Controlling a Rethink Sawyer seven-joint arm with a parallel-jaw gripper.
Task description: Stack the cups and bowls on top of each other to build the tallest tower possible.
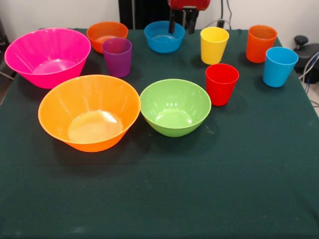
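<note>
- Large orange bowl (89, 112): upright at the 9 o'clock side of centre, just beside the green bowl (175, 106) at centre.
- Pink bowl (48, 56): 10 o'clock; small orange bowl (106, 35) and purple cup (117, 57) at 11 o'clock.
- Small blue bowl (164, 36): 12 o'clock.
- Yellow cup (214, 45), red cup (222, 83): 1 o'clock; orange cup (260, 43), light blue cup (279, 66): 2 o'clock.
- All items stand separately on the dark green bench (159, 194); nothing is stacked.
- Pincer (182, 25): above the blue bowl's far rim, fingers apart, holding nothing.
</note>
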